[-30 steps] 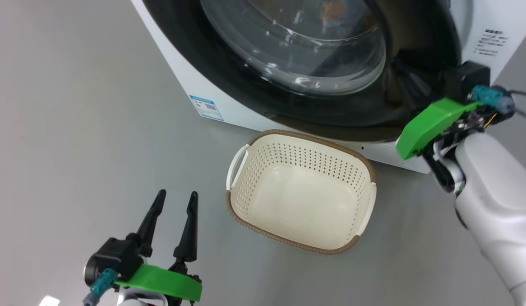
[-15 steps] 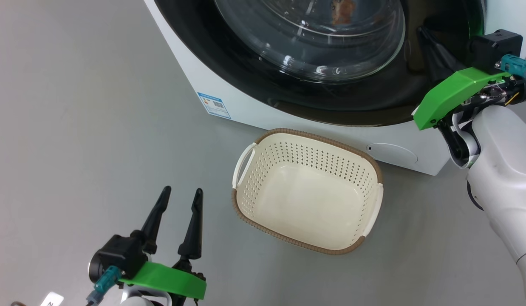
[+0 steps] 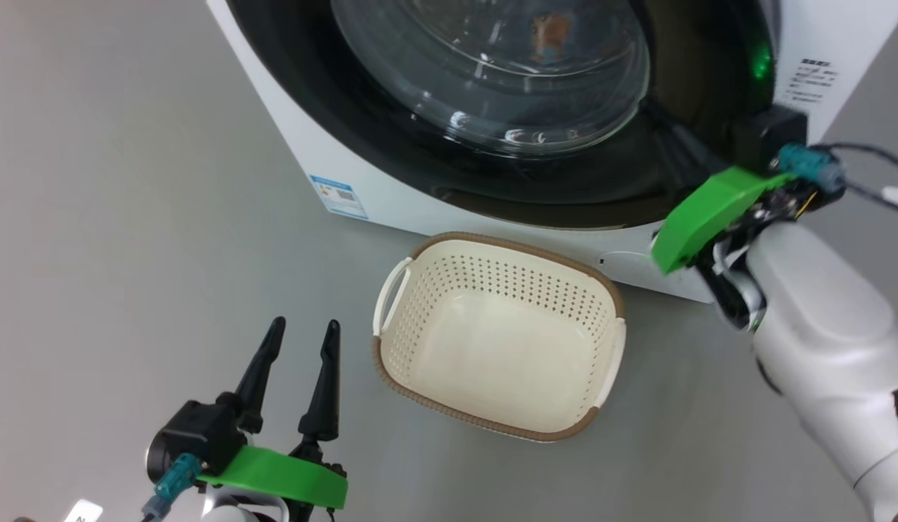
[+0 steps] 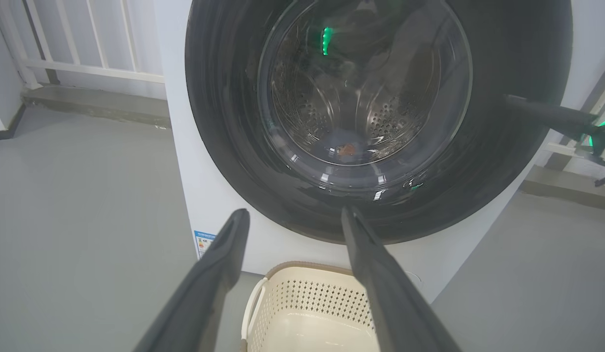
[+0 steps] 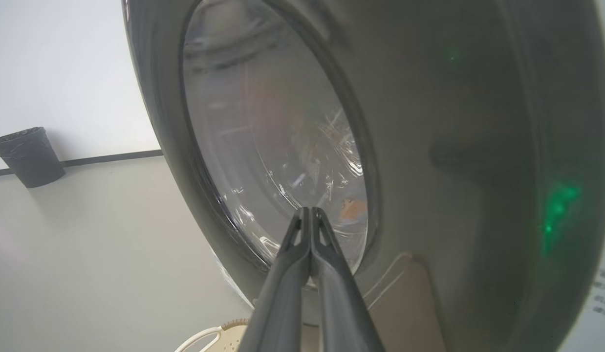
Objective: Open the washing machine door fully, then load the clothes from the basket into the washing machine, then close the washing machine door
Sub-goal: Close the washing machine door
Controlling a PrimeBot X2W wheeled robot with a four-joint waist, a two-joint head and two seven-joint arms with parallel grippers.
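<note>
"Two steps of three look finished to me. Do you agree?"

"Mostly. The basket, which stands ahead and to the right of the left gripper, is empty. The clothes show as a small orange-brown patch behind the glass, straight ahead of that gripper's spread, empty fingers, so I judge they are loaded."

"And the washing machine door?"

"It lies against the washing machine and looks shut. Whether it has clicked fully home, I cannot tell. The right gripper has its two fingers pressed together with nothing between them, and the black rim is just beyond its tips. Touching or only very near, the pictures do not decide. If the door is not fully home, one last push is what remains."

"What differs from half a second ago?"

"The whole head view has slid to the left, so the camera moved, not the things. Against the door, the right gripper now sits somewhat lower along the rim than before; part of this may be only the changed angle. The left gripper keeps the same open pose, the basket is empty as before, and the orange-brown patch was already behind the glass."
</note>
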